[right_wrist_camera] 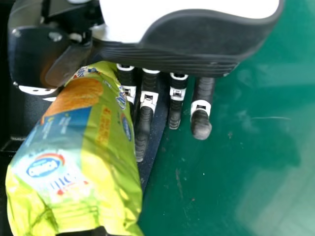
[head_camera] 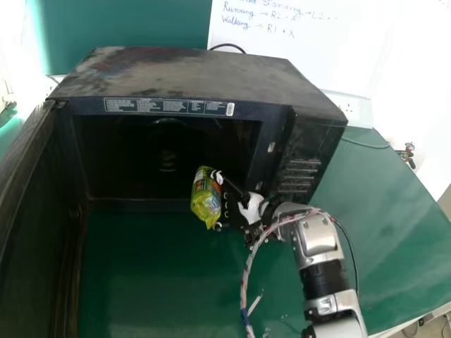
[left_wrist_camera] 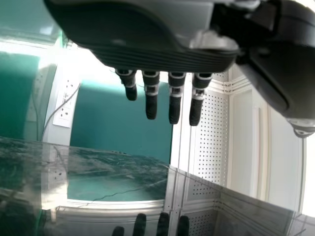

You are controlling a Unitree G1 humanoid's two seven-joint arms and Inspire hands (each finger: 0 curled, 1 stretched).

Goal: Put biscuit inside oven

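Biscuit packet (head_camera: pixel 205 200) is hanging by the open oven (head_camera: pixel 187 74), my right hand (head_camera: pixel 251 209) is pinching it, and I am aiming to clear the bottom edge (head_camera: pixel 141 205) before gently pushing it deep inside.

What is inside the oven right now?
The oven interior is dark, with faint glints near its middle. The biscuit packet and right hand cover part of its lower right, so what lies behind them can't be seen.
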